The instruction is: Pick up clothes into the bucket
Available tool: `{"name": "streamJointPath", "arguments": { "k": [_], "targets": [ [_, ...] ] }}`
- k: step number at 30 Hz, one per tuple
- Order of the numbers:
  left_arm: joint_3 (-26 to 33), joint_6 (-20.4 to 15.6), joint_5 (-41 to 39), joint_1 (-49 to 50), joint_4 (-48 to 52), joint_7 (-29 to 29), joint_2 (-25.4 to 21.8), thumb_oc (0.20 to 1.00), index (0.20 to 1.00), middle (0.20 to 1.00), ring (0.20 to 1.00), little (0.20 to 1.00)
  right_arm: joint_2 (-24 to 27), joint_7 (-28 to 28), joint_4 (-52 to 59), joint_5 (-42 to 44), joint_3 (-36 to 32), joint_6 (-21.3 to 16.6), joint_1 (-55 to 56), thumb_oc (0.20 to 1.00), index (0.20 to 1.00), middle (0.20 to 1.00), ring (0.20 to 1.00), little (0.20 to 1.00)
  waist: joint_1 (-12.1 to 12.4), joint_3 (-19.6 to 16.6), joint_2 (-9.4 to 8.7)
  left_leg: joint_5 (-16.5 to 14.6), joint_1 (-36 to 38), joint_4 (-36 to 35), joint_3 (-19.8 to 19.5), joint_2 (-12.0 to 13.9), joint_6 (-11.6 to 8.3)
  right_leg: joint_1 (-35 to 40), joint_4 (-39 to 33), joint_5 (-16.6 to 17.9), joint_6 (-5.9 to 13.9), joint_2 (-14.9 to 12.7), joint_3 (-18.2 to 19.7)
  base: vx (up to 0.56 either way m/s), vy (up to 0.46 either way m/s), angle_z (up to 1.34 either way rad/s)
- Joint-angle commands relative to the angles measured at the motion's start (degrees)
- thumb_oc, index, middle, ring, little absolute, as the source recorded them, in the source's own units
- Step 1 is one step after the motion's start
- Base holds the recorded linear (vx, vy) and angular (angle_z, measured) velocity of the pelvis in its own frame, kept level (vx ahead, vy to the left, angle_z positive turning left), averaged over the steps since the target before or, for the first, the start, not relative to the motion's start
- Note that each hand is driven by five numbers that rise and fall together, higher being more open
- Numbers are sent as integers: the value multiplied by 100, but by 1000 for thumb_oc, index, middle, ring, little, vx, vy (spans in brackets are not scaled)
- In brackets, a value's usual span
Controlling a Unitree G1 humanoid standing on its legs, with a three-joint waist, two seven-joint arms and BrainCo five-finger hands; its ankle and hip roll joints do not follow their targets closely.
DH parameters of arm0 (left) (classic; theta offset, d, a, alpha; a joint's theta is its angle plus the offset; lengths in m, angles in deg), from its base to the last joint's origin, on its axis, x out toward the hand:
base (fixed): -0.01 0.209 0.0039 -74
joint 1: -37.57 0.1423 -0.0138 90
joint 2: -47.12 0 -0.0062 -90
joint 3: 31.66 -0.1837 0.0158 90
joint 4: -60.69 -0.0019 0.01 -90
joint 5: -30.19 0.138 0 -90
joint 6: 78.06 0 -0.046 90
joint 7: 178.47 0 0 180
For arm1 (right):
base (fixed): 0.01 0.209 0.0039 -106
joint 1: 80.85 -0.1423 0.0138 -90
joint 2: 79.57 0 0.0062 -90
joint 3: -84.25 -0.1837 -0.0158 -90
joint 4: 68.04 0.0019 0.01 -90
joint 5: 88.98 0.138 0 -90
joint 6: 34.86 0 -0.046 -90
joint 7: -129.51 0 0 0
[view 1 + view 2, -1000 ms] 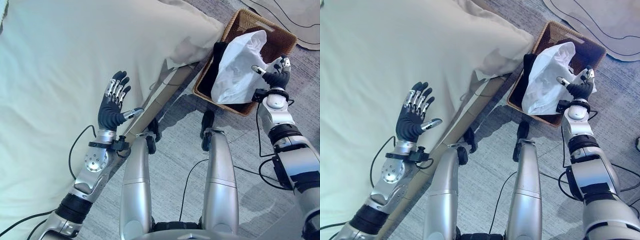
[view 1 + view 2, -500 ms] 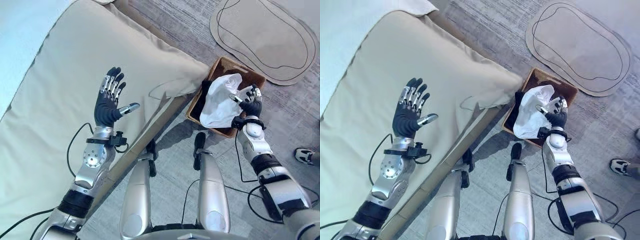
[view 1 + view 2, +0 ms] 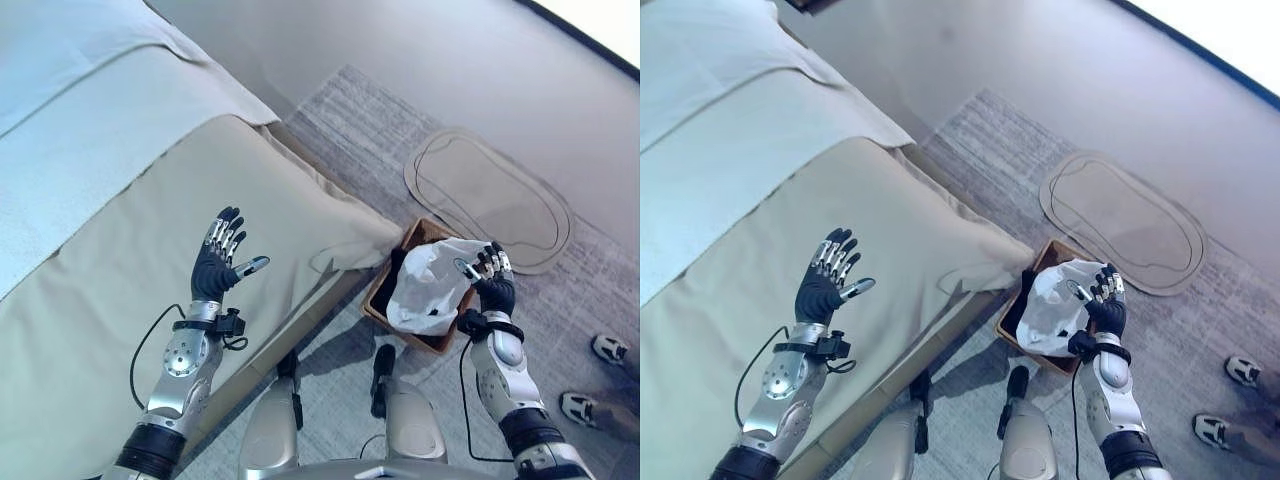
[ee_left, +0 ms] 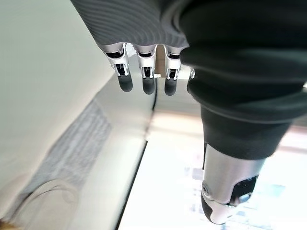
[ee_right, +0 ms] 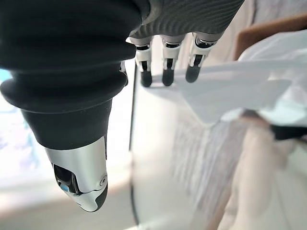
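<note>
White garment (image 3: 428,290) lies heaped in the wicker bucket (image 3: 380,300), at 3 o'clock of the bed (image 3: 120,230). Right hand (image 3: 492,285), at its edge, and left hand (image 3: 215,265) have fingers apart; task appears nearly complete.

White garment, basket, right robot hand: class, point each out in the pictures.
White garment (image 3: 428,288), left eye view, middle of the cloth.
Basket (image 3: 379,292), left eye view, near wall.
Right robot hand (image 3: 492,290), left eye view, dark palm.
</note>
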Motion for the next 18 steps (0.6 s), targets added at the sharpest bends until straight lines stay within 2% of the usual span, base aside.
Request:
{"name": "streamJointPath", "arguments": {
  "k": [1,2,7,10,14,18],
  "targets": [
    [343,-171,417,103,93,55,-125,1000,1000,1000,1000,1000,-14,133,312,-215,-74,-276,37,1000,1000,1000,1000,1000,8,-473,-238,69,109,-274,118,239,-122,64,-464,722,507,-388,27,86,26,8],
    [486,-138,441,224,85,25,-93,1000,1000,1000,1000,1000,-151,156,421,-142,-122,-235,200,1000,1000,1000,1000,1000,13,-599,-255,57,260,-366,176,260,-135,175,-553,718,511,-382,36,69,33,4],
    [783,-82,450,589,147,9,1,1000,1000,1000,1000,1000,-279,102,273,6,-372,-227,409,1000,1000,1000,1000,1000,-20,-685,-239,63,434,-517,316,233,-117,255,-666,783,520,-402,97,36,40,-6],
    [960,-72,477,776,166,2,45,1000,1000,1000,1000,1000,-325,-258,-136,41,-766,-279,312,1000,1000,1000,1000,1000,-67,-655,-149,66,500,-602,390,171,-84,219,-629,822,539,-459,143,1,36,-8],
    [1026,-86,509,827,155,21,54,1000,1000,1000,1000,1000,-188,-685,-769,-186,-1050,-235,7,1000,1000,1000,1000,1000,-56,-647,-74,31,570,-624,436,128,-60,241,-624,859,574,-517,163,5,24,-3],
    [1067,-105,469,878,149,32,78,1000,1000,1000,1000,1000,-142,-718,-836,-285,-1005,-181,-57,1000,1000,1000,1000,1000,-41,-701,-70,-8,638,-620,452,134,-48,295,-640,856,580,-526,182,25,12,-11]
  ]
}}
